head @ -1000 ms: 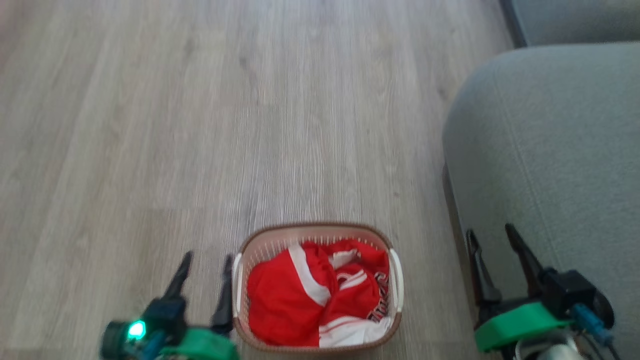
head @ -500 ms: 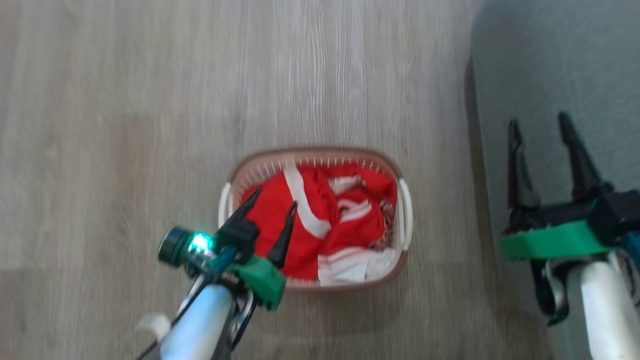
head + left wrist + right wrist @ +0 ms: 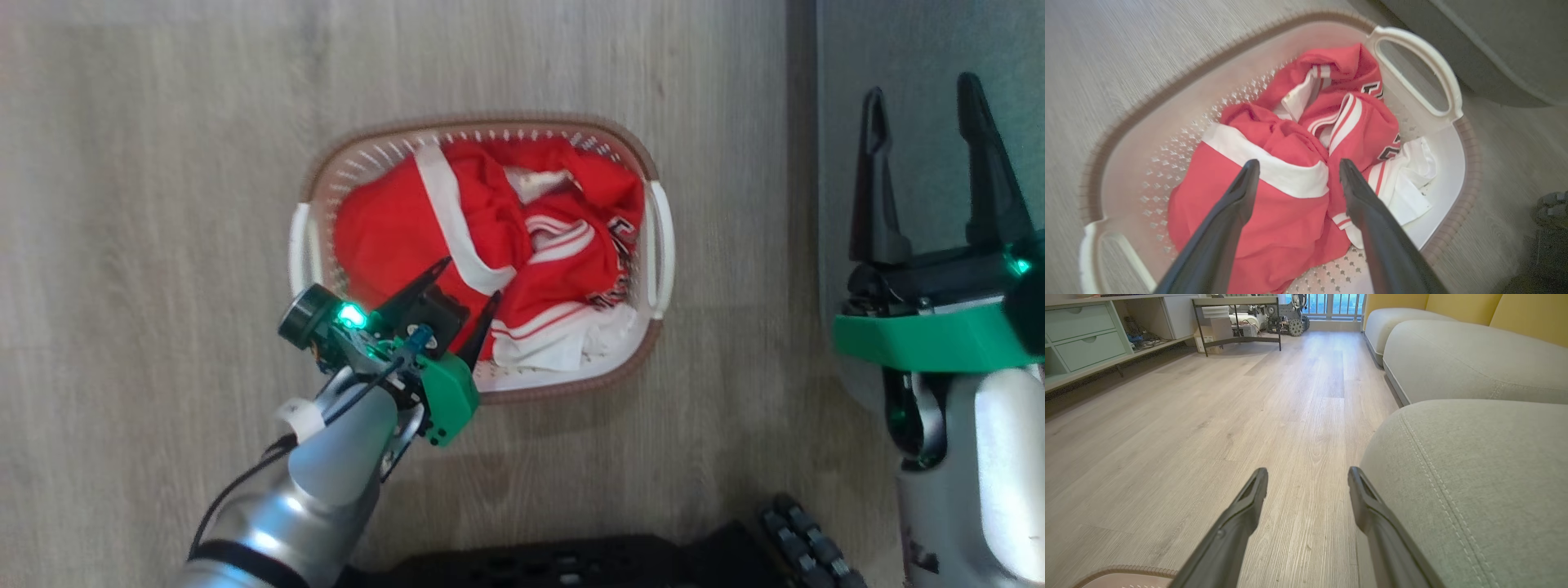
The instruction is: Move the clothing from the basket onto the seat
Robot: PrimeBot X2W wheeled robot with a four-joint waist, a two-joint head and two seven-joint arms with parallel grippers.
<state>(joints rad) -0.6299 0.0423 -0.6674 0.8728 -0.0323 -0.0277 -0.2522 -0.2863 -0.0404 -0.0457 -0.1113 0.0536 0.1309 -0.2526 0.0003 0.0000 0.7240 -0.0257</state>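
Left jaws spread over clothing [image 3: 1274, 228] in basket [image 3: 1167, 90]; seat [image 3: 1474, 477] beside.

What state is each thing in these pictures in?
White perforated plastic basket with brown rim: upright on the wooden floor.
Red white-striped sports clothing: crumpled inside the basket, not gripped.
Grey-green fabric sofa seat: no clothing on the visible part.
Left pincer: open, pointed at the clothing.
Right pincer: open, holding nothing, by the seat's edge.
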